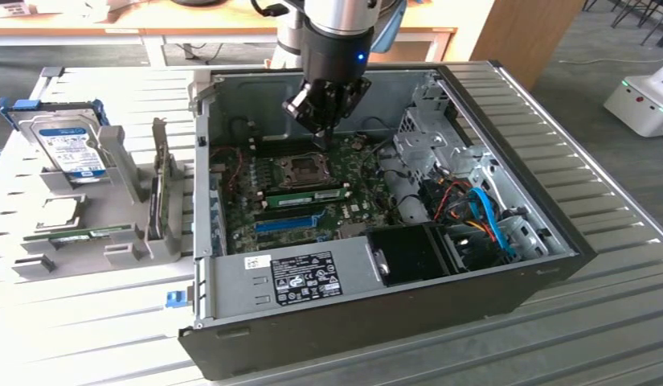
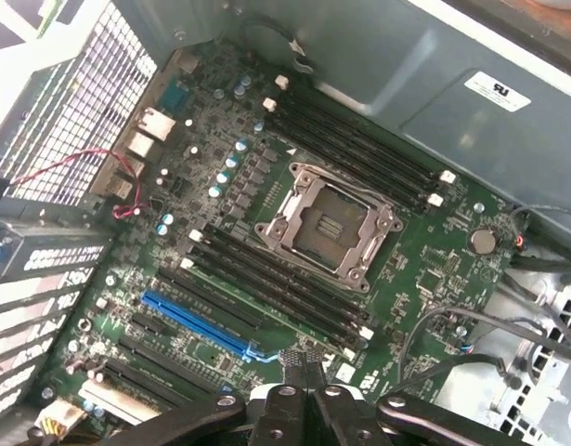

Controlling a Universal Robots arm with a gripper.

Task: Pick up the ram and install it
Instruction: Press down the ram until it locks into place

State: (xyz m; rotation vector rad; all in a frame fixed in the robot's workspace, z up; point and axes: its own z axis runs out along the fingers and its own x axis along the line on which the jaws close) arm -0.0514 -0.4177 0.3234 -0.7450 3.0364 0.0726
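A green ram stick [image 1: 301,195] stands seated in a memory slot on the motherboard, between the CPU socket [image 1: 306,167] and the long blue slot [image 1: 285,222]. My gripper [image 1: 319,133] hangs inside the open computer case above the far side of the socket, apart from the stick. Its fingers are shut with nothing between them. In the wrist view the gripper [image 2: 301,364] hovers over the rows of black memory slots [image 2: 276,283] beside the CPU socket [image 2: 327,225]. A second green stick [image 1: 87,235] lies in the grey holder outside the case.
The black case [image 1: 417,310] lies on its side on a slatted metal table. A silver hard drive with a blue label [image 1: 70,147] stands in a grey rack at the exterior view's left. Cables and a drive cage [image 1: 476,205] crowd the case's right side.
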